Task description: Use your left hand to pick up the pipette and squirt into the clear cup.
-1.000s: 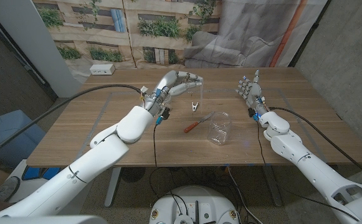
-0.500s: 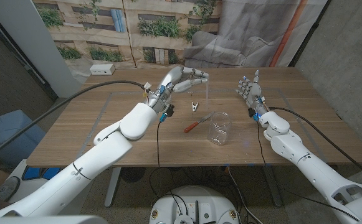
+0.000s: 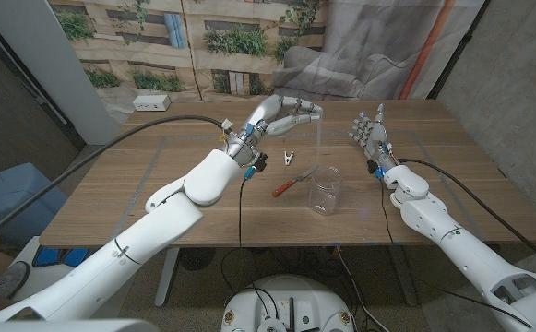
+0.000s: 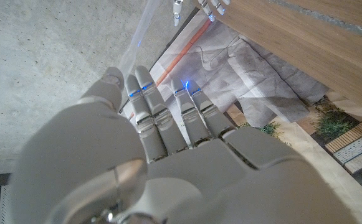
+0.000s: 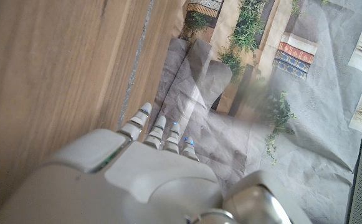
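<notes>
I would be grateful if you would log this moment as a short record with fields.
left robot hand: raised above the table, holds the pipette
pipette: clear, pinched in the fingers
clear cup: upright on the table, apart from both hands
right robot hand: holds nothing, fingers apart
other items: red-handled tool beside the cup; small clip
squirt: not yet done

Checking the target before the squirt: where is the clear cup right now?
In the head view the clear cup stands upright on the wooden table right of centre, beside the red-handled tool, nearer the robot than the raised left hand.
</notes>
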